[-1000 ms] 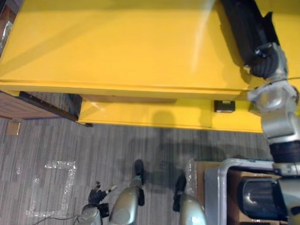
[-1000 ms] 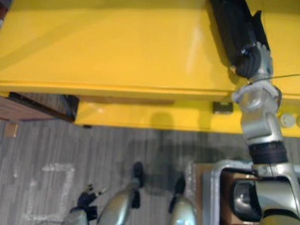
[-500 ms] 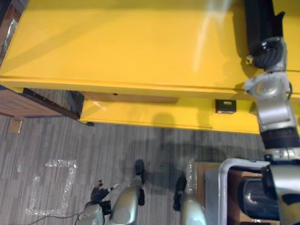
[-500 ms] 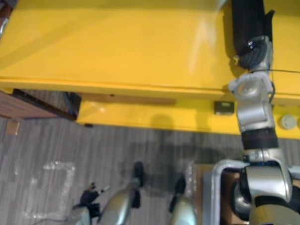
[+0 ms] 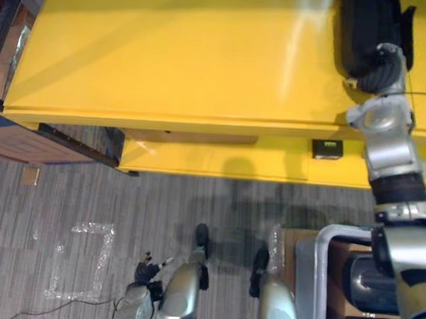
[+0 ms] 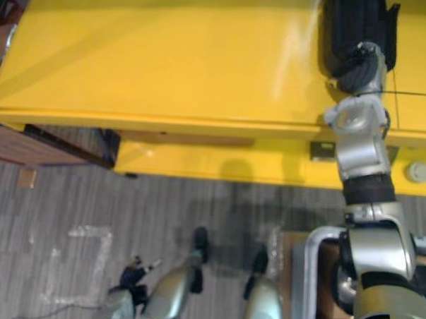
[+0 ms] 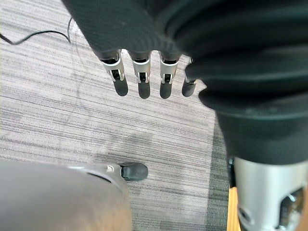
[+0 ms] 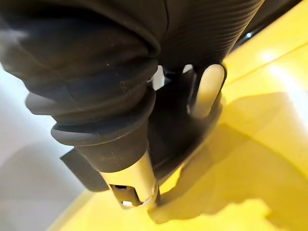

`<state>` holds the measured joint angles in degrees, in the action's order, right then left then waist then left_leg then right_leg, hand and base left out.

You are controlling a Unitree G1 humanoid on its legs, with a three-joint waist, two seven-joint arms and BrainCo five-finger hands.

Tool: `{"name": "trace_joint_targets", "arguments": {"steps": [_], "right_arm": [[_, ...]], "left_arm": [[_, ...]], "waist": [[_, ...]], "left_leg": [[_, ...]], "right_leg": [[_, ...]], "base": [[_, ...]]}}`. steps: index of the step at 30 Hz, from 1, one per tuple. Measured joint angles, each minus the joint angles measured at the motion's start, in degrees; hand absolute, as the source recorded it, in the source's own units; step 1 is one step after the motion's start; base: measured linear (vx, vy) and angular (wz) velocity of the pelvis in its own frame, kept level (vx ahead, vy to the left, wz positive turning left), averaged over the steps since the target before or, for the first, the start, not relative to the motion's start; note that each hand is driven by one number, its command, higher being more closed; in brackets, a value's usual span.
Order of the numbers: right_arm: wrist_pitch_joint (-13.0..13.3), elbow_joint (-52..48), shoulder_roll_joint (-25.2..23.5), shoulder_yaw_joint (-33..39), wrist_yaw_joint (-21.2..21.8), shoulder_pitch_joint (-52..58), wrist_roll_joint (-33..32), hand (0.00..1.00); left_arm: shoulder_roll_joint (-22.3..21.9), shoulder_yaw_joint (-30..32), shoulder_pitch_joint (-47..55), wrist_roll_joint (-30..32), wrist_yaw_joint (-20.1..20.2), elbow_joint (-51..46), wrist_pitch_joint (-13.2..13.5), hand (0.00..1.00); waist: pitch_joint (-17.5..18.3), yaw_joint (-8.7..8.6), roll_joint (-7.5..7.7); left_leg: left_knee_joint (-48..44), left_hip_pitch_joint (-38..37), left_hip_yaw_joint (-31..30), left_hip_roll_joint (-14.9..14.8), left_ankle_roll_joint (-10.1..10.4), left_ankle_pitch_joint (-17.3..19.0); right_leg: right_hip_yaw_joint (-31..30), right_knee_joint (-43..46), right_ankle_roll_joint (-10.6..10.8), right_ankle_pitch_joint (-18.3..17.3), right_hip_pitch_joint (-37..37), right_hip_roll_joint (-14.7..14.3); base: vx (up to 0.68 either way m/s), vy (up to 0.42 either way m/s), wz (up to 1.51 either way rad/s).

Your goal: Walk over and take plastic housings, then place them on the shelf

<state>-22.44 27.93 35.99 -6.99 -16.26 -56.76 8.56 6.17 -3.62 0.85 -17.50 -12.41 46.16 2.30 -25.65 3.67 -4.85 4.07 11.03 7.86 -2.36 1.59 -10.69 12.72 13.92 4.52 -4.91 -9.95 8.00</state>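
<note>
Grip first: the right hand [image 8: 131,183] is letting go of a black plastic housing [image 8: 77,168], with one silver finger [image 8: 207,91] beside the part's dark wall and the thumb coming in from the other side, so the housing is no longer sitting pinched between them. From the head cameras the hand and the part are reading as one dark mass at the far right of the yellow shelf top [image 5: 168,59]. The housing's long axis is running away from the robot, roughly in line with the forearm, and its lower edge is looking to be touching the yellow surface or hanging just above it; I cannot tell which. The right arm is lying fully extended across the shelf's front edge, wrist straight, the back of the hand facing up.

The coming step, as I judge it, is turning on that small vertical gap: the part is already lying over the shelf and inside its front lip, so it is needing only to settle flat as the fingers let go.

The left hand [image 7: 138,77] is hanging low beside the leg over grey carpet [image 5: 232,203], fingers straight and holding nothing, well apart from the shelf. A taped square [image 5: 81,260] is showing on the carpet nearby.
</note>
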Motion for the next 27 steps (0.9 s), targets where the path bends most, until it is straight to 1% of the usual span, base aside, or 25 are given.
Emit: {"name": "trace_joint_targets", "arguments": {"steps": [5,13,17,19,23,27], "right_arm": [[-0.4,-0.3,0.0,0.0,0.0,0.0,-1.1,0.0],[-0.2,-1.1,-0.3,0.0,0.1,0.2,-0.3,0.0],[0.2,-6.6,-0.2,0.0,5.3,3.1,3.9,0.0],[0.8,-9.1,0.6,-0.9,8.9,4.4,6.3,0.0],[1.6,-10.0,1.8,-1.8,12.1,4.6,10.4,0.0],[2.3,-11.7,4.7,-3.7,14.7,4.6,13.5,0.0]], "left_arm": [[0.0,0.0,0.0,0.0,0.1,0.0,-0.2,0.0],[0.0,0.0,0.1,0.0,0.0,0.0,-0.2,0.0],[0.0,0.2,0.4,0.0,0.0,-0.1,-0.2,0.0],[0.1,0.7,0.4,0.1,0.0,-0.5,-0.3,0.0],[0.3,1.3,0.4,0.1,0.1,-0.9,-0.3,0.0],[0.7,1.4,0.8,0.1,0.1,-2.3,-0.3,0.0]], "waist": [[0.0,0.0,0.0],[0.0,-0.04,0.01],[-0.1,-0.98,0.18],[-0.3,-1.38,0.58],[-0.8,-1.48,1.41],[-1.4,-1.37,2.31]], "left_leg": [[0.0,-0.1,0.0,0.0,0.0,0.0],[0.4,-0.6,0.3,0.0,0.0,-0.1],[0.4,-1.0,0.2,0.0,0.0,-0.1],[0.4,-1.0,0.3,-0.1,0.0,-0.1],[0.4,-1.0,0.3,-0.2,0.0,-0.1],[0.4,-0.9,0.3,-0.2,0.0,-0.1]], "right_leg": [[0.0,0.0,0.0,0.0,0.0,0.0],[-0.2,0.0,0.0,0.0,0.3,0.0],[0.0,-0.4,0.0,0.0,1.0,-0.1],[-0.1,-0.5,0.0,0.0,1.0,-0.1],[-0.1,-0.6,0.0,0.0,1.0,-0.3],[0.0,-1.0,0.1,0.1,1.2,-0.3]], "base": [[0.0,0.0,0.0],[0.0,-0.003,-0.01],[0.0,0.0,0.0],[0.0,0.0,0.0],[0.0,0.0,0.0],[0.0,0.0,0.0]]}}
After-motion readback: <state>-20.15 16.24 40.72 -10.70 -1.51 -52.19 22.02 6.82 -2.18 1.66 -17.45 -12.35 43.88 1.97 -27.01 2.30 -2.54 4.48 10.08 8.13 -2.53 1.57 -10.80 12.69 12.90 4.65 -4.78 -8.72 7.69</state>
